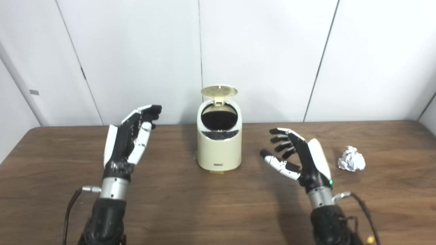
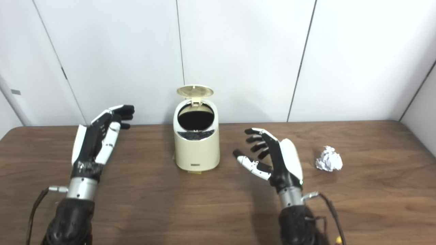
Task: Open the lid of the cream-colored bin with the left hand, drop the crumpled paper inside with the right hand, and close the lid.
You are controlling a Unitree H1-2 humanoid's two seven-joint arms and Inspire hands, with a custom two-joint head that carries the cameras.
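The cream-colored bin (image 1: 219,146) stands at the middle of the wooden table (image 1: 211,204). Its round lid (image 1: 219,91) is flipped up at the back and the dark inside shows. A crumpled white paper ball (image 1: 351,159) lies on the table at the right. My left hand (image 1: 131,139) is open and empty, raised to the left of the bin, apart from it. My right hand (image 1: 299,154) is open and empty, held above the table between the bin and the paper, touching neither.
White wall panels (image 1: 259,51) rise just behind the table's far edge. A small yellowish tab shows under the bin's front. Cables hang from both wrists.
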